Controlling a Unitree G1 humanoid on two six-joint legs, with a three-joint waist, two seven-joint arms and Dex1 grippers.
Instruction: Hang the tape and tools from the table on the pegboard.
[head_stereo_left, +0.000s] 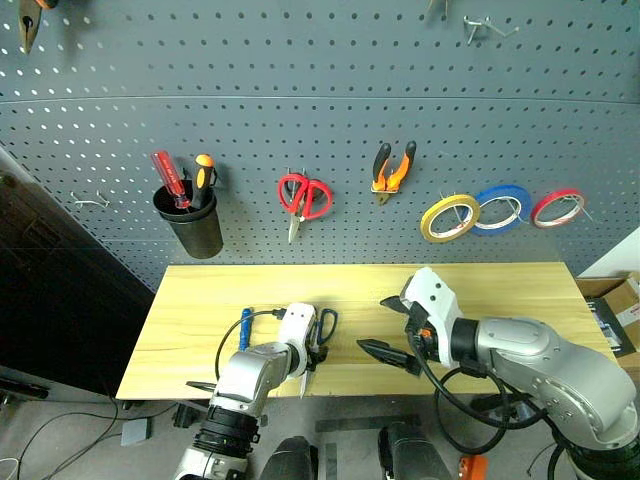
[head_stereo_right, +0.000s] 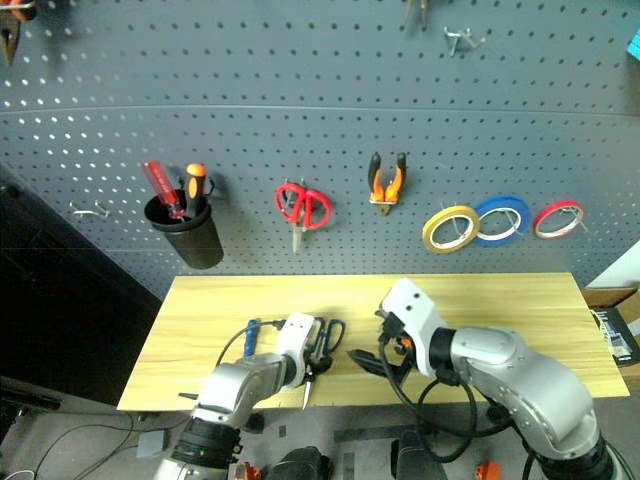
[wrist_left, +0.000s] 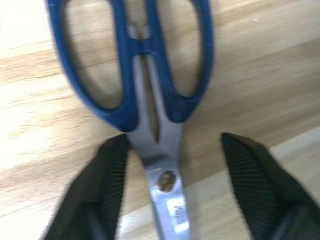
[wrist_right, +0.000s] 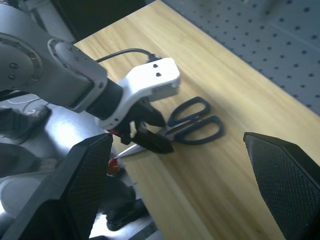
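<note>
On the pegboard (head_stereo_left: 320, 90) the tape (head_stereo_left: 449, 217) and pliers (head_stereo_left: 393, 170) are already hung; scissors (wrist_right: 192, 122) and screwdriver (head_stereo_left: 245, 327) remain on the tabletop (head_stereo_left: 500, 300), scissors straddled, ungripped, by the part-closed left hand (wrist_left: 165, 172); the right hand (head_stereo_left: 392, 325) is held open.

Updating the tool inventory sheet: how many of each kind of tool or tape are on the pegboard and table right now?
Tape rolls: 3 (yellow, blue, red)
Scissors: 2 (red, blue)
Screwdrivers: 3 (red, orange, blue)
Pliers: 2 (orange, corner)
Total: 10
</note>
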